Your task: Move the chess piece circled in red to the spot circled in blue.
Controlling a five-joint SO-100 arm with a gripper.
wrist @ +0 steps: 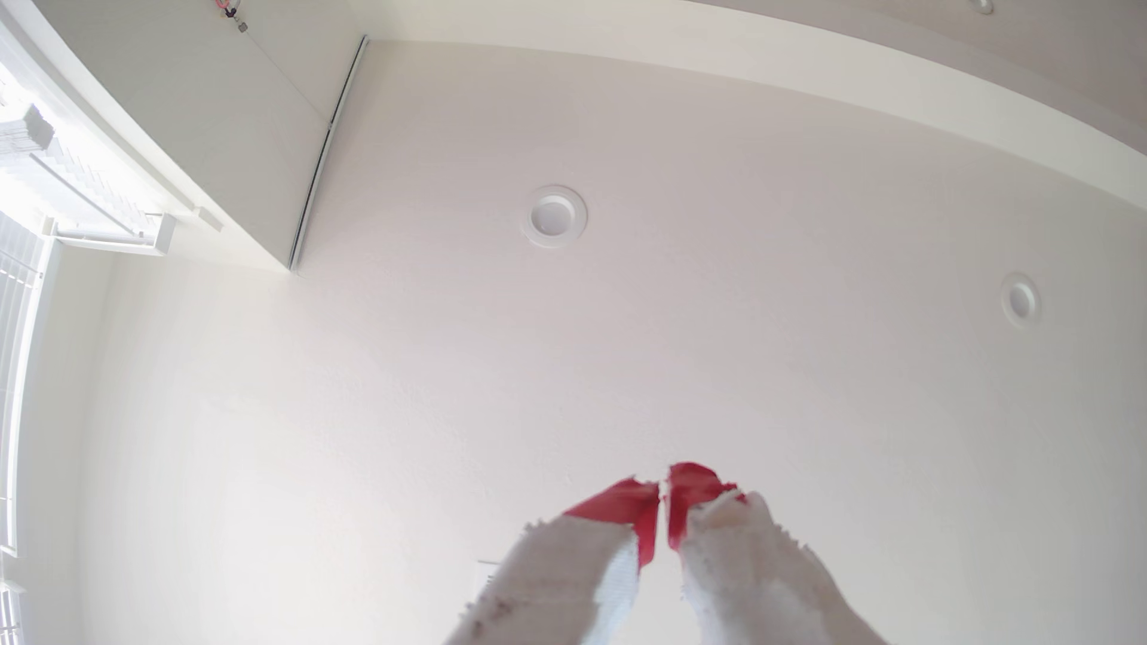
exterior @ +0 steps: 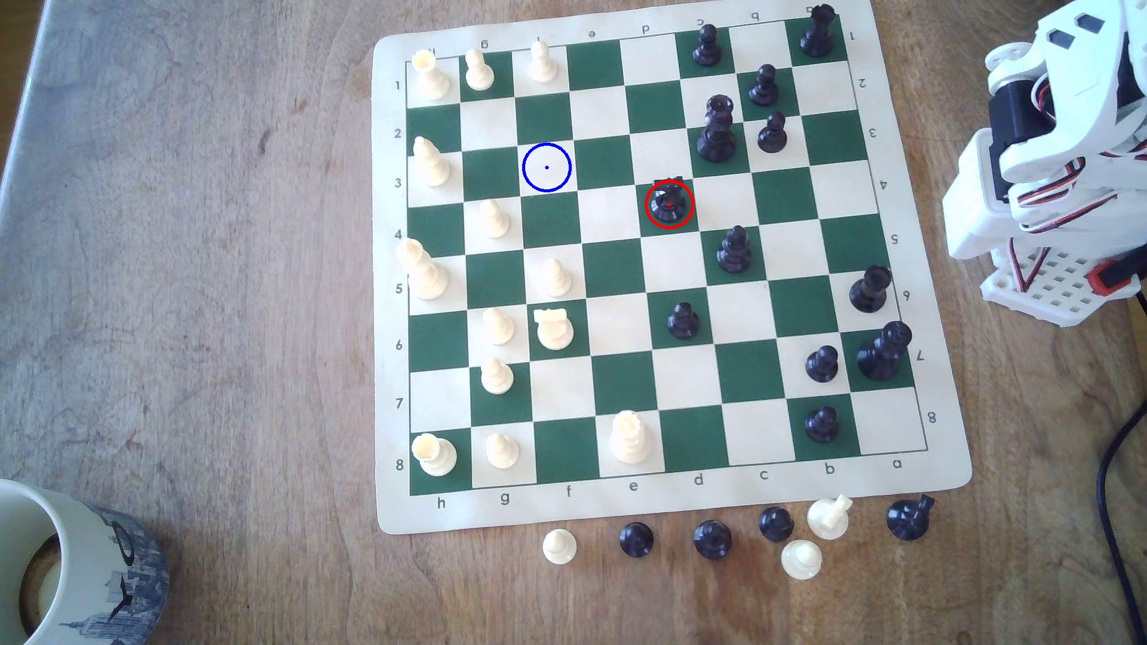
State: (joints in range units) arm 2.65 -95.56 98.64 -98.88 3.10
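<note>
Wooden table (exterior: pixel 186 279) carries a green-and-cream chess mat (exterior: pixel 620 496), which takes up the centre and right of the exterior view. The folded white arm (exterior: pixel 1055 155) sits at the right edge of the frame, off the mat, with red and black wiring showing.

A mug (exterior: pixel 74 564) stands in the lower left corner, printed with a blue skyline pattern; its inside looks dark, contents cannot be told.

Cream pieces stand mostly on the left part of the mat, black ones on the right. A row of captured pieces (exterior: pixel 714 539), three cream and four black, rests on the table just below the mat's lower edge.

The chess piece (exterior: pixel 669 203), a glossy black knight, stands upright on a green square inside the red ring, a little right of the frame's centre. The spot (exterior: pixel 546 167), a cream square ringed in blue with a centre dot, lies up and to the left of it, two files over, with nothing on it.

In the wrist view the hand (wrist: pixel 663 496) points up at a white ceiling with recessed lights (wrist: pixel 557 216). Its red-tipped fingers (wrist: pixel 627 505) are pressed nearly together with a thin slit between them, pinching nothing. The knight is well apart from the arm, out on the mat to its left.
</note>
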